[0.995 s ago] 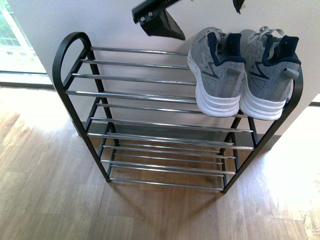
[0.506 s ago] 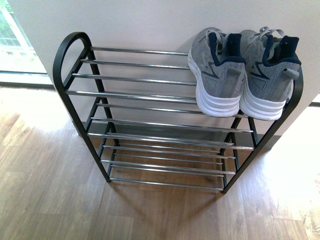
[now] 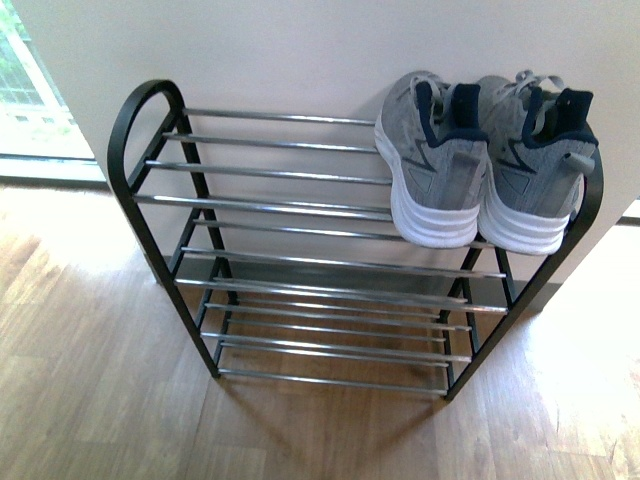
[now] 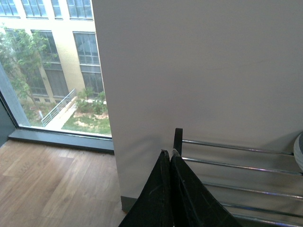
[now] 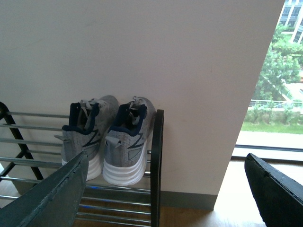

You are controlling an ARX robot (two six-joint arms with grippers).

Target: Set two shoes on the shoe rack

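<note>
Two grey knit sneakers, the left one (image 3: 432, 160) and the right one (image 3: 528, 165), stand side by side on the top tier of the shoe rack (image 3: 290, 205) at its right end, heels toward me. They also show in the right wrist view (image 5: 106, 137). Neither gripper is in the front view. My left gripper (image 4: 169, 153) is shut and empty, held before the rack's left end (image 4: 227, 163). My right gripper (image 5: 165, 170) is wide open and empty, held back from the rack's right side frame (image 5: 156, 165).
The rack stands against a white wall (image 3: 300, 50) on a wooden floor (image 3: 100, 380). Floor-to-ceiling windows lie to the left (image 4: 52, 71) and to the right (image 5: 274, 94) of the wall. The rack's lower tiers (image 3: 330, 320) hold nothing.
Two seconds ago the left gripper showed at the top of the front view; it has left that view. The view has since shifted slightly, the rack sitting lower in it.
</note>
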